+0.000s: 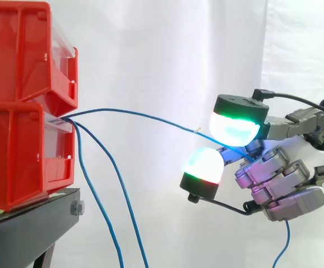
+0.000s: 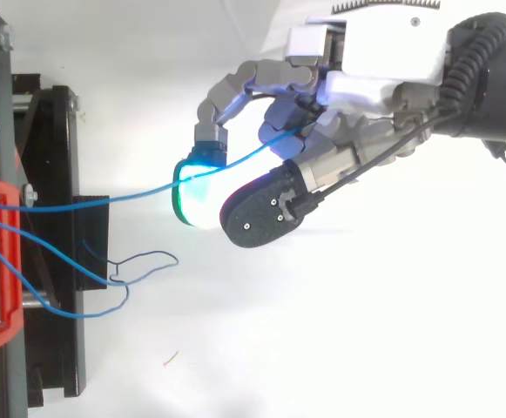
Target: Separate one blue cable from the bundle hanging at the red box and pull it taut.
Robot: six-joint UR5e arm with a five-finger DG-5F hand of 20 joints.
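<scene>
Curled fingers of the hand (image 1: pixel 284 184) grip one blue cable (image 1: pixel 139 115), which runs leftward, bowed slightly upward, to the lower red bin (image 1: pixel 17 156); pulling it taut means moving right, away from two hanging cables (image 1: pixel 107 223).

Cannot follow the cable (image 1: pixel 150 116) into the bins (image 1: pixel 17 111) — hidden behind the lower one's clear front. Lost too at its end far from the bins, among the curled fingers of the hand (image 1: pixel 284 190), then out underneath and off the bottom edge. Also cut at the bottom edge: two loose cables (image 1: pixel 127 201) dropping beside the bins, and the stand (image 1: pixel 33 223) under them. Clipped by the left edge in both views: the bins. Clipped at the edge opposite the bins: the arm (image 2: pixel 501 96). Too small to tell — a speck (image 2: pixel 172 357) on the white ground, well off from the bins.
</scene>
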